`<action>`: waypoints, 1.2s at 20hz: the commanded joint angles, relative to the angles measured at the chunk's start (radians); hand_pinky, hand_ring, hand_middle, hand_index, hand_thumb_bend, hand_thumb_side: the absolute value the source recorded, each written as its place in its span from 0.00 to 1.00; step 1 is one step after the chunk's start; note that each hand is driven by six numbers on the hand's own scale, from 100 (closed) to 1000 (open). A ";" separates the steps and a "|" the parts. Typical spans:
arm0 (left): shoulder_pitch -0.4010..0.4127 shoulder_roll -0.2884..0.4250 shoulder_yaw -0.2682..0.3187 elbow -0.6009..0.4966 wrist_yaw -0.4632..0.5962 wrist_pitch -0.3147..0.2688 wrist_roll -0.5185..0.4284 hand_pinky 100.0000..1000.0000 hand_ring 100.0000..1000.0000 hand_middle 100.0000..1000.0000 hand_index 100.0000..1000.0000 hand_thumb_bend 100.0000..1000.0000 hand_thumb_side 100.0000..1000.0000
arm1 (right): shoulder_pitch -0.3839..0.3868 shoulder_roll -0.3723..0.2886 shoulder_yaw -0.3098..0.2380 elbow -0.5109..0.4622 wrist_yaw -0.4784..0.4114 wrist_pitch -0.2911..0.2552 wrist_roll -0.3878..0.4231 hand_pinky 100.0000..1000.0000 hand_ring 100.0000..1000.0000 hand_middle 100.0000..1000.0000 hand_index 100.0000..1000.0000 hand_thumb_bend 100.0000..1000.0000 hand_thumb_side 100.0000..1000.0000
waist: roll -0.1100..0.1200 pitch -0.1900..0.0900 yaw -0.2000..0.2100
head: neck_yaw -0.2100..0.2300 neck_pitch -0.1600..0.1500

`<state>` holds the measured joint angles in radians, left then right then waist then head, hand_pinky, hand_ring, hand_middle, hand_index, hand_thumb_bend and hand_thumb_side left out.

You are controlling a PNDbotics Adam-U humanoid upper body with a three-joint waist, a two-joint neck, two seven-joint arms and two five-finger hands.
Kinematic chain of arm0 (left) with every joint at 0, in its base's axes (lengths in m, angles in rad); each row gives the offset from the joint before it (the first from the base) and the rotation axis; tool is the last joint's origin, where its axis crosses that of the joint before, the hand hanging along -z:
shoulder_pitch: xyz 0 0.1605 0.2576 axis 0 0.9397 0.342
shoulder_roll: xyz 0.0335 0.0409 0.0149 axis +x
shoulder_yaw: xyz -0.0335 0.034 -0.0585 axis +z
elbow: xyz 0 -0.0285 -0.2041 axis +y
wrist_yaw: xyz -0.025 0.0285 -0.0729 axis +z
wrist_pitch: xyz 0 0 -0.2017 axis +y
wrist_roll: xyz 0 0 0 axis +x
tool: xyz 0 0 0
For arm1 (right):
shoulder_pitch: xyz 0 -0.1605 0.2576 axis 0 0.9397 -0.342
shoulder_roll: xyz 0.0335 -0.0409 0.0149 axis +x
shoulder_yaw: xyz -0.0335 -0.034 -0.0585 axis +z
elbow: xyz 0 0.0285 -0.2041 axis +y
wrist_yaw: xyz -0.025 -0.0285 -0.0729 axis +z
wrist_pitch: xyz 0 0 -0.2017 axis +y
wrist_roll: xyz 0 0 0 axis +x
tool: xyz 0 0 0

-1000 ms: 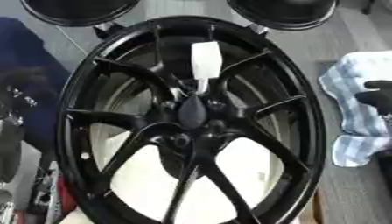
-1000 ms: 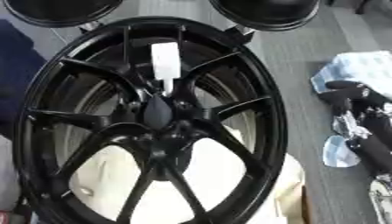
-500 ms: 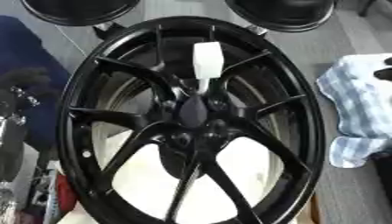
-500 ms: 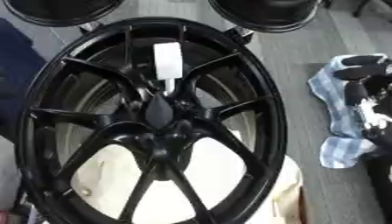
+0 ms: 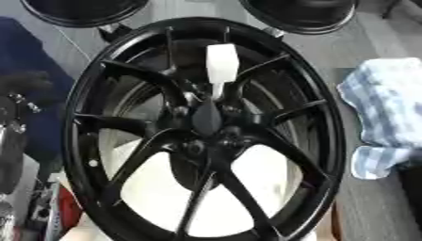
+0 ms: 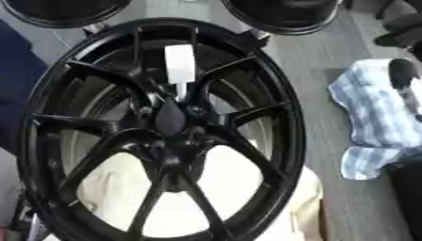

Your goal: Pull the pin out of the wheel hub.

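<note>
In the middle of the view, black wheel (image 5: 206, 132) lies flat, white pin (image 5: 221, 66) with its narrow end at the hub (image 5: 207, 117), body over the upper spokes. Pin looks seated; pull not started. Right hand (image 6: 404, 77) is dark, at the right edge over checked cloth (image 5: 387, 113), well apart from the pin; fingers can't tell. Left hand (image 5: 20, 94) is a dark blur at left edge, state can't tell. All left: reach, grasp, pull.

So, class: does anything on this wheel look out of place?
Yes: a white pin stands out of the black wheel hub, pointing toward the far rim. Neither hand is touching it.
</note>
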<state>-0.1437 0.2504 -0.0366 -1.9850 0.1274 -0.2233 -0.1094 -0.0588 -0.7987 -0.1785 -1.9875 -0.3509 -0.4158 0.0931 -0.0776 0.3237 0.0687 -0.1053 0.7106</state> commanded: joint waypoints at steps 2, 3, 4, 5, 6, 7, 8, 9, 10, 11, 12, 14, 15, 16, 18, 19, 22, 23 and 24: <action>0.002 0.035 -0.002 -0.015 -0.001 0.000 -0.005 0.76 0.91 0.65 0.80 0.00 0.68 | -0.052 -0.117 0.027 -0.012 0.040 0.014 0.050 0.77 0.72 0.71 0.64 0.21 0.26 | -0.009 -0.031 -0.002 | -0.006 0.009; 0.003 0.037 -0.003 -0.015 -0.001 0.000 -0.006 0.76 0.91 0.65 0.80 0.00 0.68 | -0.065 -0.141 0.035 -0.012 0.055 0.023 0.065 0.77 0.72 0.71 0.64 0.21 0.26 | -0.012 -0.032 -0.001 | -0.008 0.009; 0.004 0.038 -0.003 -0.015 -0.001 0.001 -0.007 0.76 0.91 0.65 0.80 0.00 0.69 | -0.078 -0.166 0.042 -0.012 0.070 0.033 0.080 0.77 0.72 0.71 0.65 0.22 0.27 | -0.014 -0.032 -0.001 | -0.010 0.009; 0.004 0.040 -0.004 -0.015 -0.002 0.002 -0.008 0.76 0.91 0.65 0.80 0.00 0.68 | -0.092 -0.190 0.048 -0.012 0.085 0.043 0.095 0.77 0.72 0.71 0.65 0.23 0.27 | -0.016 -0.033 0.001 | -0.012 0.010; 0.005 0.041 -0.005 -0.015 -0.003 0.002 -0.009 0.76 0.91 0.65 0.80 0.00 0.68 | -0.105 -0.215 0.053 -0.012 0.100 0.051 0.110 0.77 0.72 0.71 0.65 0.23 0.27 | -0.018 -0.033 0.003 | -0.014 0.010; 0.006 0.041 -0.006 -0.015 -0.004 0.002 -0.010 0.76 0.91 0.65 0.80 0.00 0.68 | -0.119 -0.239 0.058 -0.012 0.115 0.055 0.125 0.77 0.73 0.71 0.65 0.24 0.28 | -0.019 -0.033 0.005 | -0.018 0.010; 0.007 0.042 -0.006 -0.015 -0.005 0.001 -0.010 0.76 0.91 0.65 0.80 0.00 0.68 | -0.132 -0.260 0.063 -0.012 0.128 0.057 0.138 0.77 0.73 0.71 0.66 0.25 0.28 | -0.021 -0.033 0.008 | -0.022 0.010; 0.007 0.043 -0.007 -0.015 -0.006 0.001 -0.011 0.76 0.91 0.65 0.80 0.00 0.68 | -0.149 -0.283 0.072 -0.012 0.143 0.058 0.149 0.77 0.73 0.71 0.66 0.26 0.28 | -0.023 -0.033 0.012 | -0.026 0.010; 0.006 0.043 -0.009 -0.015 -0.006 0.001 -0.012 0.76 0.91 0.65 0.80 0.00 0.69 | -0.166 -0.306 0.081 -0.012 0.156 0.057 0.156 0.77 0.73 0.71 0.66 0.27 0.28 | -0.025 -0.032 0.017 | -0.032 0.009; 0.005 0.044 -0.011 -0.015 -0.007 0.002 -0.014 0.76 0.91 0.65 0.80 0.00 0.69 | -0.184 -0.331 0.092 -0.012 0.164 0.055 0.158 0.77 0.73 0.71 0.66 0.27 0.28 | -0.028 -0.032 0.023 | -0.038 0.007; 0.004 0.044 -0.013 -0.015 -0.007 0.003 -0.016 0.76 0.91 0.65 0.80 0.00 0.69 | -0.201 -0.357 0.101 -0.012 0.166 0.053 0.158 0.77 0.73 0.71 0.67 0.28 0.28 | -0.030 -0.030 0.029 | -0.045 0.005; 0.001 0.045 -0.016 -0.015 -0.008 0.005 -0.018 0.76 0.91 0.65 0.79 0.00 0.69 | -0.230 -0.394 0.116 -0.012 0.162 0.057 0.159 0.77 0.74 0.71 0.67 0.29 0.28 | -0.036 -0.028 0.042 | -0.059 0.002; 0.000 0.045 -0.017 -0.015 -0.008 0.007 -0.019 0.76 0.91 0.65 0.79 0.00 0.69 | -0.245 -0.401 0.125 -0.012 0.164 0.062 0.164 0.77 0.74 0.72 0.67 0.30 0.28 | -0.041 -0.027 0.049 | -0.066 0.001; -0.002 0.046 -0.017 -0.015 -0.011 0.009 -0.020 0.76 0.91 0.65 0.79 0.00 0.69 | -0.258 -0.404 0.133 -0.012 0.168 0.066 0.172 0.77 0.74 0.72 0.68 0.30 0.29 | -0.045 -0.026 0.055 | -0.072 0.001; -0.004 0.047 -0.020 -0.015 -0.013 0.014 -0.022 0.76 0.91 0.65 0.79 0.00 0.69 | -0.283 -0.404 0.152 -0.012 0.181 0.078 0.189 0.77 0.74 0.72 0.68 0.32 0.29 | -0.054 -0.025 0.067 | -0.085 0.000; -0.005 0.047 -0.022 -0.015 -0.014 0.016 -0.023 0.76 0.91 0.65 0.79 0.00 0.69 | -0.294 -0.403 0.162 -0.012 0.190 0.085 0.198 0.77 0.75 0.72 0.68 0.32 0.29 | -0.058 -0.024 0.073 | -0.090 -0.001; -0.007 0.047 -0.023 -0.015 -0.017 0.020 -0.024 0.76 0.91 0.65 0.79 0.00 0.69 | -0.320 -0.399 0.187 -0.012 0.217 0.105 0.220 0.77 0.75 0.73 0.69 0.34 0.29 | -0.066 -0.022 0.086 | -0.100 -0.003; -0.008 0.047 -0.023 -0.015 -0.017 0.020 -0.024 0.76 0.91 0.65 0.79 0.00 0.69 | -0.327 -0.397 0.195 -0.012 0.225 0.112 0.225 0.77 0.75 0.73 0.69 0.34 0.29 | -0.067 -0.022 0.089 | -0.103 -0.003; -0.009 0.048 -0.024 -0.015 -0.017 0.020 -0.025 0.76 0.91 0.65 0.79 0.00 0.69 | -0.334 -0.396 0.202 -0.012 0.234 0.119 0.229 0.78 0.76 0.73 0.70 0.35 0.29 | -0.069 -0.021 0.092 | -0.107 -0.003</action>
<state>-0.1428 0.2771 -0.0581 -1.9849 0.1159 -0.2060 -0.1345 -0.3809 -1.1598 0.0268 -1.9888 -0.1311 -0.3025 0.3143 -0.1523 0.3185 0.1626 -0.2054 0.7182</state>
